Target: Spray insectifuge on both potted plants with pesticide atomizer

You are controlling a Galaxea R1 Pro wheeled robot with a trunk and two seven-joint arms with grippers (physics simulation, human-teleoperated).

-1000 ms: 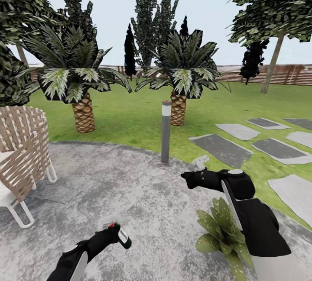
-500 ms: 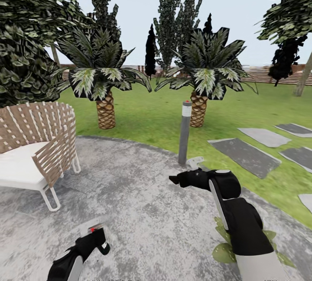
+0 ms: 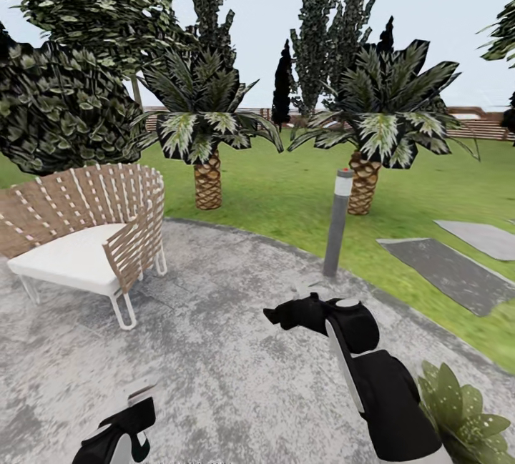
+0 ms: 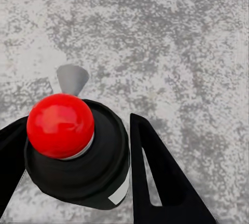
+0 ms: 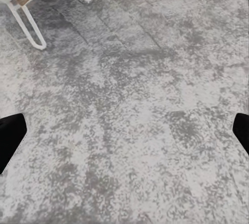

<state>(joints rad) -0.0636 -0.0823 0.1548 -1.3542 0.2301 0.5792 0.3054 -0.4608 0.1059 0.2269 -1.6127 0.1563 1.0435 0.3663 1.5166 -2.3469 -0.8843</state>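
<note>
Grey patio, atomizer in the left end effector

View has swung left: chair now nearer centre, one plant at near right, so the robot is turning. Left end effector grips the atomizer; right end effector spread wide, empty. Two palms, one post.

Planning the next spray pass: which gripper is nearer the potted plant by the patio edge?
Right. The right gripper is at the end of the arm that passes directly beside the potted plant. The left gripper, holding the pesticide atomizer, is across the stone patio, much farther off.
</note>
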